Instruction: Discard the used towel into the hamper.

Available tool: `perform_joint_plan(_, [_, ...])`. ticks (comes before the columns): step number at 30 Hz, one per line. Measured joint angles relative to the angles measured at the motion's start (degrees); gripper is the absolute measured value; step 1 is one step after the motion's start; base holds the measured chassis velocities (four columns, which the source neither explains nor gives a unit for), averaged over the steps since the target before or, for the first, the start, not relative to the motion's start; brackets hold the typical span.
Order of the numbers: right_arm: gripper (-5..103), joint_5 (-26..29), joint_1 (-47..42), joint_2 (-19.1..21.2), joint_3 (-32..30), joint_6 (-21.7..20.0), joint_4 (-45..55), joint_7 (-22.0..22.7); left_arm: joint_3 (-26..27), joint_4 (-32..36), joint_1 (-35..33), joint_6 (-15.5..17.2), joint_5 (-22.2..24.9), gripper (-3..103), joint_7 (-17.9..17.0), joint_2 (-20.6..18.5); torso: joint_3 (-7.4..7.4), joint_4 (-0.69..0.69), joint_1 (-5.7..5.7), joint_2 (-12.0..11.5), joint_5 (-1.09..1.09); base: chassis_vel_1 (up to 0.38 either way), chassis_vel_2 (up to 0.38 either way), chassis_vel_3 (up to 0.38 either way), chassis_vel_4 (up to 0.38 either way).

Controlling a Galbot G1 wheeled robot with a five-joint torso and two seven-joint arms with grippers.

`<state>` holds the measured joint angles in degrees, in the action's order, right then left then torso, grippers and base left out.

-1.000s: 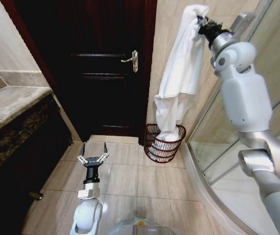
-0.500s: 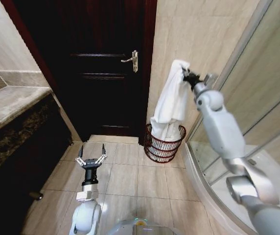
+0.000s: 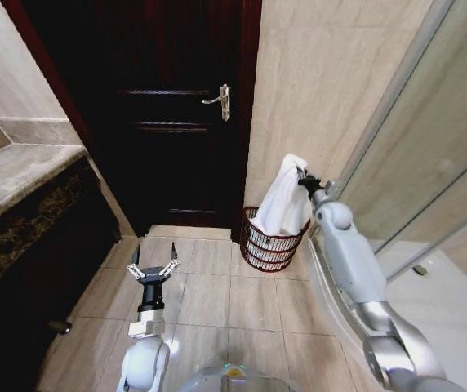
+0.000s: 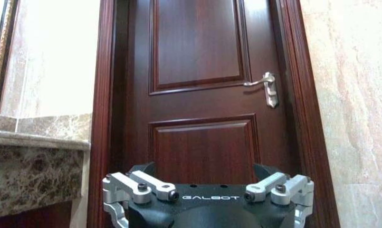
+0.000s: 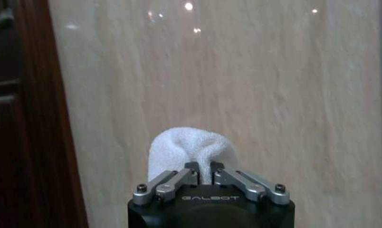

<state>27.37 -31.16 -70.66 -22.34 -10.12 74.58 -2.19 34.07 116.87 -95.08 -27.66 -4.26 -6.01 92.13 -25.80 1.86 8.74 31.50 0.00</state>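
While the left gripper (image 3: 153,266) hangs low over the floor tiles (image 3: 217,302) at near left with its fingers spread wide and nothing between them, the dark wooden door (image 3: 176,106) stands shut at the far side. Right of the door, the hamper (image 3: 273,242) sits on the floor against the beige wall. The towel (image 3: 285,204) droops into it from above, its top bunched in the right gripper (image 3: 302,178), whose fingers are clamped on the cloth just above the hamper's rim.
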Motion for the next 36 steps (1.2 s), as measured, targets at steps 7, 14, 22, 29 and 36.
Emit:
perform_joint_plan(7, [9,-1.37,-2.07,-1.38,-1.79,1.11,-0.68,-0.77,0.09,-0.31,0.09,-0.15,0.71,100,-0.31,0.00,0.00,0.00,0.00,0.00,0.00,0.000,0.000,0.000,0.000])
perform_joint_plan(14, [9,-1.95,-5.97,-2.12,-3.10,0.80,5.13,-0.55,-1.00,-1.16,0.72,0.22,0.91,100,-0.48,-0.04,0.00,0.00,0.00,0.00,0.00,0.000,0.000,0.000,0.000])
perform_joint_plan(22, [9,-2.98,-7.25,-2.89,-4.60,1.71,5.03,-0.62,-1.79,-1.22,0.36,0.45,0.78,100,-0.38,-0.07,0.00,0.00,0.00,0.00,0.01,0.000,0.000,0.000,0.000])
perform_joint_plan(29, [9,-3.26,-7.61,-2.58,-4.55,1.67,5.96,-0.83,-2.54,-1.55,0.78,0.32,0.40,100,-0.73,-0.05,0.00,0.00,0.00,0.00,0.00,0.000,0.000,0.000,0.000])
perform_joint_plan(36, [9,-3.50,-7.87,-2.63,-4.58,1.88,6.08,-0.85,-2.16,-1.31,0.60,0.31,0.51,100,-0.75,-0.39,0.00,0.00,-0.01,0.00,0.00,0.000,0.000,0.000,0.000])
